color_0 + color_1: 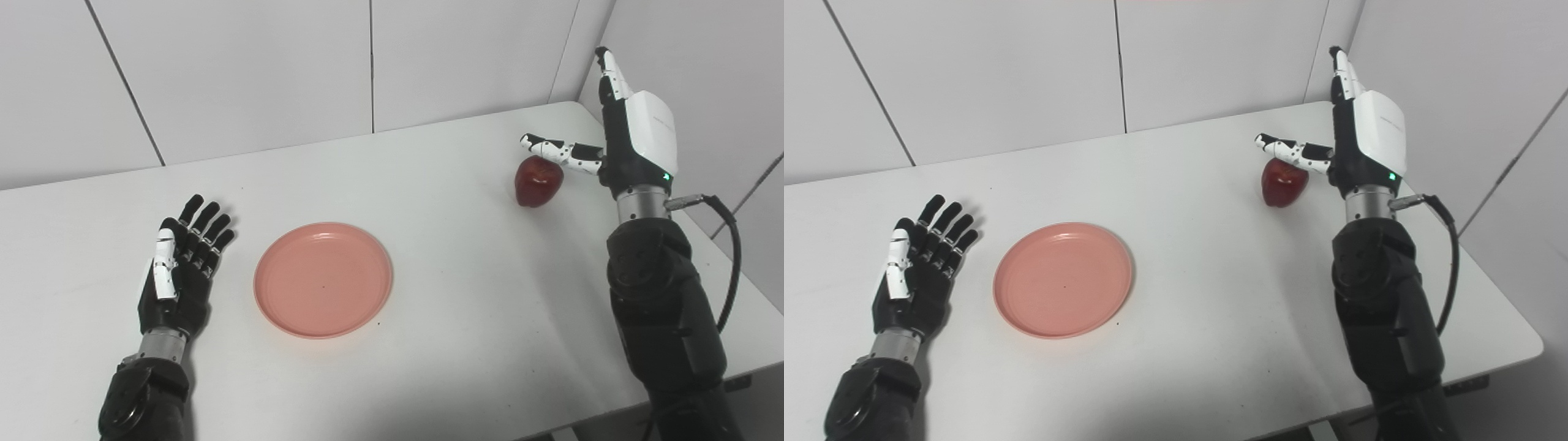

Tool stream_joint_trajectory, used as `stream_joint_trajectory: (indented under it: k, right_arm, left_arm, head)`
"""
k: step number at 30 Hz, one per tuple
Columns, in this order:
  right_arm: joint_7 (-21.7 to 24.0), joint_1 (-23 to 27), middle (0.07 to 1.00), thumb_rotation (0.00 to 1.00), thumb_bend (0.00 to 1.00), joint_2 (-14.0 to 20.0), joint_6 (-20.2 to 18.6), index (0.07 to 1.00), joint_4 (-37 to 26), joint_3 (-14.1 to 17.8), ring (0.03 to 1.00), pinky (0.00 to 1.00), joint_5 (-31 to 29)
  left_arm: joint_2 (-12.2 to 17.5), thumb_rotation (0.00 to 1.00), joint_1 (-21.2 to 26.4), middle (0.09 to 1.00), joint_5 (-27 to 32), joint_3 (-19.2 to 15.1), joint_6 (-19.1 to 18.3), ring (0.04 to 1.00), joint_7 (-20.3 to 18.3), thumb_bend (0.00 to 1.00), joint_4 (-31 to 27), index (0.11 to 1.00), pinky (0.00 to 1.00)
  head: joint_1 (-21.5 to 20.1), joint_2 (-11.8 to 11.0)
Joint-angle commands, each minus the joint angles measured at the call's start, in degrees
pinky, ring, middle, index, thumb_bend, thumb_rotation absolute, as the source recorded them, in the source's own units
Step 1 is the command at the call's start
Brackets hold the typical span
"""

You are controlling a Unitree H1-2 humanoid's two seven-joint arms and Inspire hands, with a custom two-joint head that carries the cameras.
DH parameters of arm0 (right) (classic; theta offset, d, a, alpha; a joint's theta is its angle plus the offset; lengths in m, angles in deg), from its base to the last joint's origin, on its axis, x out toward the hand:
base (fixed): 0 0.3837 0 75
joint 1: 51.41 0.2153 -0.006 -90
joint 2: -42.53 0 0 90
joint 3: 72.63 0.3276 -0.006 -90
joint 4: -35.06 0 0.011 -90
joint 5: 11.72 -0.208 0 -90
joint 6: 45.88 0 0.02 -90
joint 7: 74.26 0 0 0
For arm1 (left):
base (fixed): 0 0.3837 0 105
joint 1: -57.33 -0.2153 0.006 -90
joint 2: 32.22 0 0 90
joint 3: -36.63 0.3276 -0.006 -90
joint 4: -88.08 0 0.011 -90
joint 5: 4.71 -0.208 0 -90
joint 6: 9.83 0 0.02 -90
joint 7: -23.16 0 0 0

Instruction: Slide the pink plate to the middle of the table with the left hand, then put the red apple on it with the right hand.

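Note:
The pink plate (323, 279) lies flat on the white table (429, 343), a little left of its middle, with nothing on it. My left hand (182, 266) rests open on the table just left of the plate, palm up, fingers stretched and apart from the rim. The red apple (538, 180) stands at the far right of the table. My right hand (631, 131) is raised beside it on the right, open, fingers pointing up. Its thumb (560, 152) reaches out over the apple's top, and whether it touches cannot be told.
White wall panels close off the table's far side and the right corner. The table's right edge (1513, 306) runs close beside my right arm. A black cable (732, 245) loops out from the right wrist.

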Motion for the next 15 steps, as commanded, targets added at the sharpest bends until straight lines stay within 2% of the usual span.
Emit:
stream_joint_trajectory:
  k: [1, 15]
  right_arm:
    - [-1.08, 1.43, 0.950, 0.44, 1.00, 1.57, 0.64, 0.978, -0.14, 0.60, 0.893, 0.77, 0.08]
    - [-1.08, 1.47, 0.940, 0.43, 1.00, 2.32, 0.83, 0.978, 8.06, 0.10, 0.873, 0.74, -2.98]
  left_arm:
    - [0.30, 1.00, -1.23, 0.905, 0.01, -0.22, -1.97, 0.887, 0.61, 0.37, 1.86, 0.893, 0.89]
    - [0.05, 1.00, -1.52, 0.902, 0.63, -0.35, -2.99, 0.886, 0.99, 0.36, 1.12, 0.891, 0.89]
  head:
    - [0.04, -0.02]
    - [0.51, 0.52]
